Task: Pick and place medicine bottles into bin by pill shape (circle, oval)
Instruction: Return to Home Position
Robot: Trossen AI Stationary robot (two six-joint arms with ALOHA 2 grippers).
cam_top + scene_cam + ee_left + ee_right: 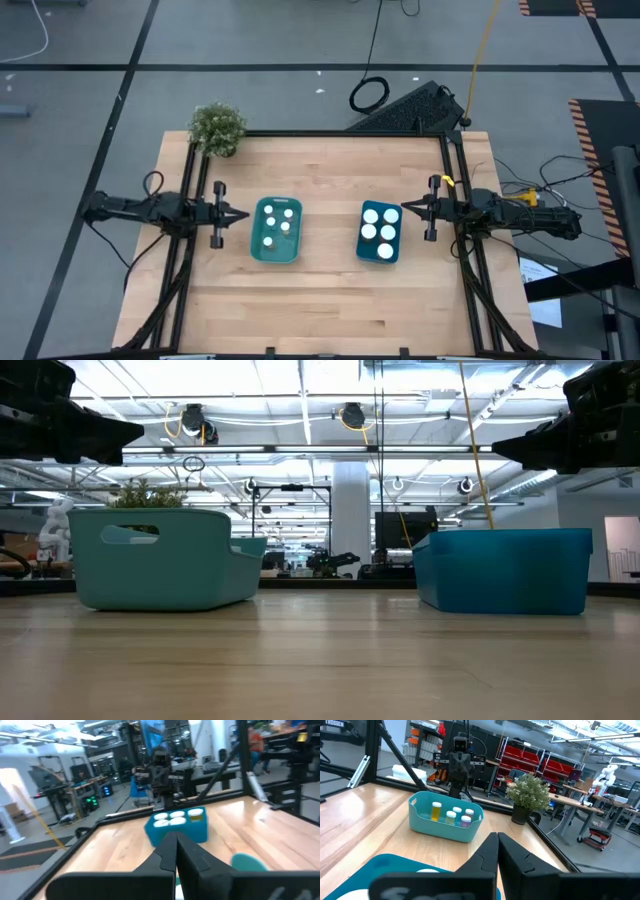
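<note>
Inside both bins point(277, 246), bottles point(284, 225) show white caps; each pincer point(243, 216) pressed together.

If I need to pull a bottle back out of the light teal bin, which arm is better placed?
Left. The left gripper, shut, points at the teal bin right beside it. The right gripper sits on the far side of the blue bin, farther off.
</note>
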